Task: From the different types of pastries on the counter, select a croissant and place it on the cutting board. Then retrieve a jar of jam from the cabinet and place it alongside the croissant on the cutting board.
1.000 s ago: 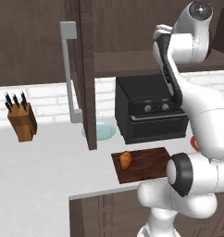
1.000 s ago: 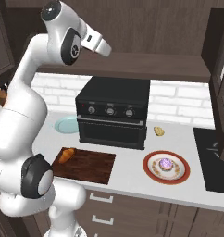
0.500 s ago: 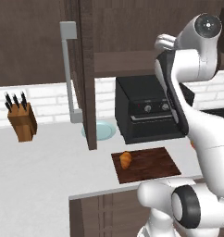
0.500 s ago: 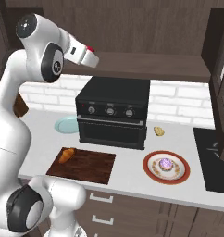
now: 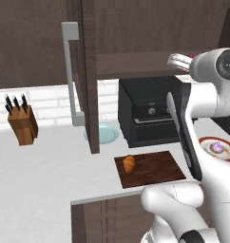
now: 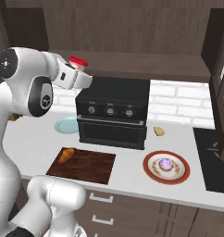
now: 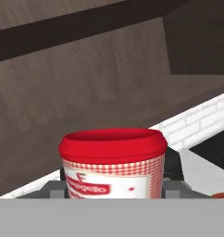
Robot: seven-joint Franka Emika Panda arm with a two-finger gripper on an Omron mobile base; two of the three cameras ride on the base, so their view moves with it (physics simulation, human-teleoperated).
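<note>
My gripper [image 7: 115, 185] is shut on the jar of jam [image 7: 113, 166], a pale checked jar with a red lid that stands upright between the dark fingers [image 7: 171, 172]. From the right base the jar of jam [image 6: 77, 61] is held high above the black oven's left end. The croissant [image 5: 129, 163] lies on the left end of the cutting board [image 5: 157, 168], low and in front of the held jar. The cabinet door [image 5: 88, 76] with its grey bar handle [image 5: 68, 71] stands open over the counter [image 5: 41, 166].
A black oven [image 6: 114, 115] stands behind the board, with a pale blue plate [image 6: 67, 124] to its left. The pink frosted pastry [image 6: 165, 163] sits on a red-rimmed plate [image 6: 178, 178] right of the board. A small pastry [image 6: 158, 131] lies behind it. A knife block [image 5: 22, 124] stands far left.
The arm has folded downward, bringing the hand and the jar lower and out from the cabinet toward the space above the oven. The croissant and board have not moved.
</note>
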